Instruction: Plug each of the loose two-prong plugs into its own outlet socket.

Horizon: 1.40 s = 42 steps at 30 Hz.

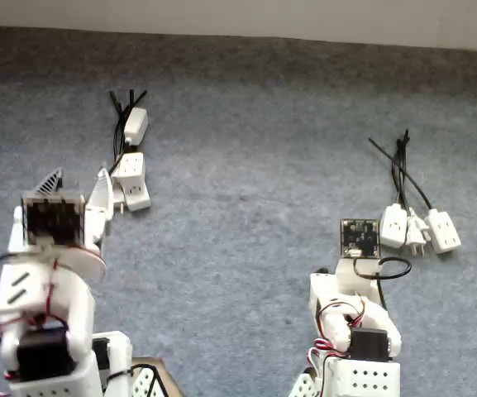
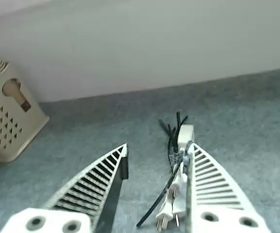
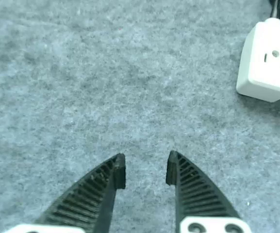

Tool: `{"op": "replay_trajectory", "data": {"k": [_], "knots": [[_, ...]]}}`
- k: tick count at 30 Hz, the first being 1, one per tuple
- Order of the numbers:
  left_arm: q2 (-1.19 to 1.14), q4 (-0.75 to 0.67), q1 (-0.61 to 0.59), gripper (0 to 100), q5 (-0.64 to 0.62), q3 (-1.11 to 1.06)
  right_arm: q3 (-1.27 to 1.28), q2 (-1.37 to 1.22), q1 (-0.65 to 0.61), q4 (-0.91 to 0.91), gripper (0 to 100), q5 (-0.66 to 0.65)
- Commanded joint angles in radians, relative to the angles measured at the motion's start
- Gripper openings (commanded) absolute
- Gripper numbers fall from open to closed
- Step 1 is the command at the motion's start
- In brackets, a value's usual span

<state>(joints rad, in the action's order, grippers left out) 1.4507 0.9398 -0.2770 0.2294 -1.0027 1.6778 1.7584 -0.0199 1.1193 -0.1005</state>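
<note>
White plugs [image 1: 417, 231], blk cords [image 1: 399, 161]; grey carpet [image 1: 246, 165]; beige basket [image 2: 8, 121] w/ triangle cutouts.

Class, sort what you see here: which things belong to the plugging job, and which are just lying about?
Job: left plug; left socket; right plug; near right socket; far right socket.
Lying about: basket.
</note>
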Motion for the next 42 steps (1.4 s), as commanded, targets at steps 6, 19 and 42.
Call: {"op": "replay_trajectory", "data": {"k": [6,19,42], "knots": [[-0.892,0.402,-0.093,19,0.018,0.803,0.128,-0.005,0.012,0.012,15.0,0.003],[-1.253,0.445,-0.015,20,0.084,1.033,0.127,-0.005,0.107,0.004,15.0,-0.051],[-1.521,0.110,0.096,20,-0.470,0.909,0.130,-0.005,0.170,0.010,15.0,-0.292]]}}
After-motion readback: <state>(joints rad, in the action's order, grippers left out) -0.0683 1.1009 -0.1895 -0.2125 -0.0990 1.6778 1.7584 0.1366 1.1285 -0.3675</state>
